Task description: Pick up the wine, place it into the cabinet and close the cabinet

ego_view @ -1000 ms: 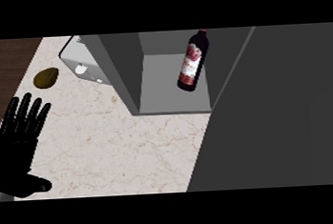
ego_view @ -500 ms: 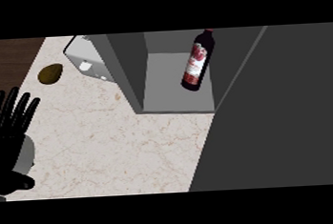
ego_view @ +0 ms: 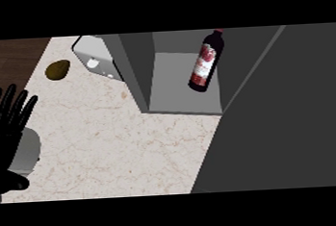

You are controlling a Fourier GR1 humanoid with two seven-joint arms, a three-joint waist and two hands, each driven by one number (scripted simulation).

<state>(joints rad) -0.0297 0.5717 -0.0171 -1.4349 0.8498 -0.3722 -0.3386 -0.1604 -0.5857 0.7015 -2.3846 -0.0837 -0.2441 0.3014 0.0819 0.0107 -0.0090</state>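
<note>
The wine bottle (ego_view: 205,63), dark with a red label, stands upright on the shelf inside the grey cabinet (ego_view: 185,102). The cabinet's big dark door (ego_view: 285,123) fills the right side of the view and stands open, leaving the opening uncovered. My left hand (ego_view: 7,130) rests open at the left edge over the counter, fingers straight and pointing up, far from the bottle. My right hand shows nowhere; it may be hidden behind the door.
A small olive-brown round object (ego_view: 58,69) lies on the counter at the upper left. A light grey appliance (ego_view: 97,61) stands against the cabinet's left wall. The marble counter (ego_view: 123,151) stretches between my left hand and the door.
The view has shifted so everything slid right. The door still stands open. My left hand drifted toward the left edge.
</note>
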